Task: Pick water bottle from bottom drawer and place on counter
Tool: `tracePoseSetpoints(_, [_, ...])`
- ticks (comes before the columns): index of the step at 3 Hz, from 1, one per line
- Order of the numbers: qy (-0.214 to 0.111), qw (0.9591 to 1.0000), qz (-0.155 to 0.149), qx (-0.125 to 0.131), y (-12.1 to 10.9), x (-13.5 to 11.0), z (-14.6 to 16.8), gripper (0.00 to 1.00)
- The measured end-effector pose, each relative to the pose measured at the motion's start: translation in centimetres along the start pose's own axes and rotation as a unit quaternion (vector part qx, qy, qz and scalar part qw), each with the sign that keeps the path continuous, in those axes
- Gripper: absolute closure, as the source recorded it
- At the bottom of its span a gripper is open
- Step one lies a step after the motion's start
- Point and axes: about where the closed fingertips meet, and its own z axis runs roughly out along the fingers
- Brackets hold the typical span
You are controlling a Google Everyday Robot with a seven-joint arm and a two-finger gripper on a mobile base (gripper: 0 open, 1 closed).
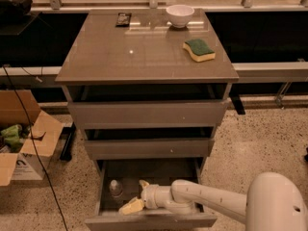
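Camera view: bottom drawer (149, 220) is found pulled open. Gripper (136, 195) is positioned inside, fingers spread apart, just right of the upright water bottle (115, 189). Leftward alignment is advised, so the body is straddled before closing. Speckled floor (260, 138) and glossy counter (144, 57), bearing bowl (180, 15) and sponge (198, 50), are noted.

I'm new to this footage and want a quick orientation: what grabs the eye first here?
The white arm reaches from the lower right into the open bottom drawer, its gripper open just beside the upright water bottle. Above, the glossy counter carries a white bowl at the back and a green-topped sponge on the right.
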Motion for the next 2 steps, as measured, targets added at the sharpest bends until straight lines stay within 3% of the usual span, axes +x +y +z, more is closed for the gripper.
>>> tracePoseSetpoints(2, [-0.008, 0.9986, -0.049, 0.02, -1.2, 1.3, 7.4, 0.0])
